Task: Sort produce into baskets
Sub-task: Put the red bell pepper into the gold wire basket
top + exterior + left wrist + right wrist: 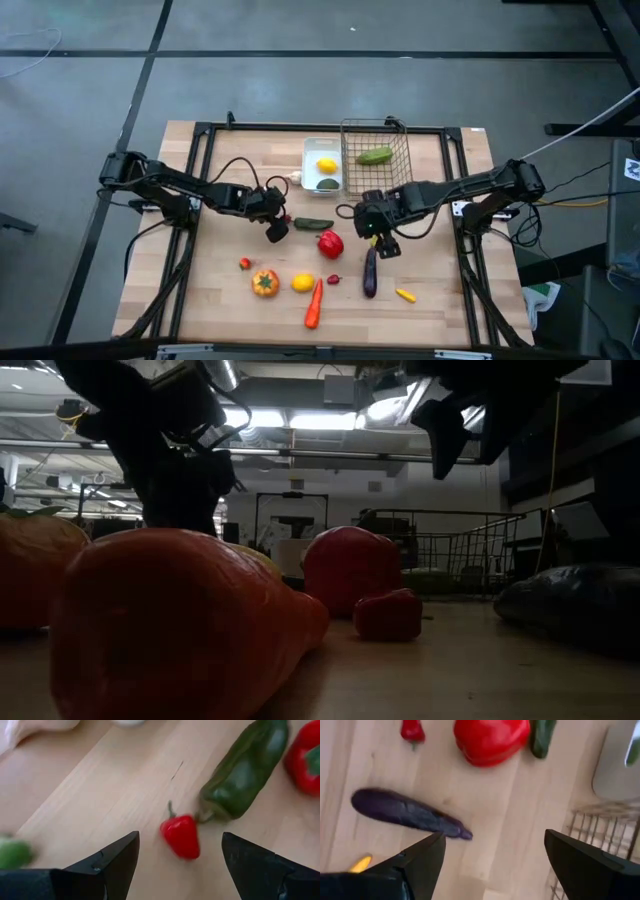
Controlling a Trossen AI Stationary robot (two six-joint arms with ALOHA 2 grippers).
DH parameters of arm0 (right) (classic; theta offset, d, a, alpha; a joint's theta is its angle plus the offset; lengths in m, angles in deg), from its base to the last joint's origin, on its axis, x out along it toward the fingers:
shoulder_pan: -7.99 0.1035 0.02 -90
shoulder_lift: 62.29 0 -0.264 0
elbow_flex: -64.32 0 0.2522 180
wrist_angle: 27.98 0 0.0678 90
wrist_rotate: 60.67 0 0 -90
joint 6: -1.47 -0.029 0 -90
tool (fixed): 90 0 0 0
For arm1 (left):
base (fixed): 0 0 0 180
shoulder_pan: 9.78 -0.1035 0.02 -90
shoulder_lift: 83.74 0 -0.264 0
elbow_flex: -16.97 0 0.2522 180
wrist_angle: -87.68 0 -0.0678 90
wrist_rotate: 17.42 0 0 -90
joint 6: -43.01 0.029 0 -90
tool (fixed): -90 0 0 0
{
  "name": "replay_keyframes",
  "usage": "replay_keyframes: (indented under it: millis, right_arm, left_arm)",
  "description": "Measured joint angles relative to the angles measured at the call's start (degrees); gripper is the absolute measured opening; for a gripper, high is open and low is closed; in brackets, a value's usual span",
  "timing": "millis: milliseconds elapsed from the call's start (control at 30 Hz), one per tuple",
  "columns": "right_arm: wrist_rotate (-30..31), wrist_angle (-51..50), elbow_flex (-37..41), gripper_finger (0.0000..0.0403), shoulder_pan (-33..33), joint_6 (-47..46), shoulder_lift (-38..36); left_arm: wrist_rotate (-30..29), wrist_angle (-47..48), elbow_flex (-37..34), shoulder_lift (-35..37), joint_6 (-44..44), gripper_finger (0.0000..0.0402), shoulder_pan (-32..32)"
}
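Loose produce lies on the wooden table: a red pepper (330, 243), a dark green pepper (313, 223), an orange tomato (265, 283), a lemon (302, 283), a carrot (314, 303) and a purple eggplant (370, 272). My left gripper (277, 230) hangs open over a small red chilli (181, 836), its fingers apart on either side, not touching. My right gripper (383, 243) is open above the table, just off the eggplant's (405, 812) end. The white tray (308, 150) holds a lemon (326, 165). The wire basket (404, 170) holds a green cucumber (375, 155).
A yellow chilli (405, 295) and two more small red chillies (245, 263) (334, 279) lie near the front. A pale piece (295, 178) lies left of the tray. The black frame rails (200, 160) run along the table's sides. Bare wood shows at the front left.
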Motion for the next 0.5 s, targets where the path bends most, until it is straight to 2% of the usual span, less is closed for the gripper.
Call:
replay_keyframes:
  millis: [233, 500]
  right_arm:
    - [0.0, 3.2, 0.0, 0.0335, 1.8, 0.0, 0.0]
    - [0.0, 5.3, 0.0, 0.0335, 2.2, 0.0, 0.0]
  left_arm:
    - [-0.6, -2.1, -1.7, -0.9, 0.0, 0.0278, 0.0]
    - [-1.2, -4.5, -1.8, -5.3, 1.0, 0.0278, 0.0]
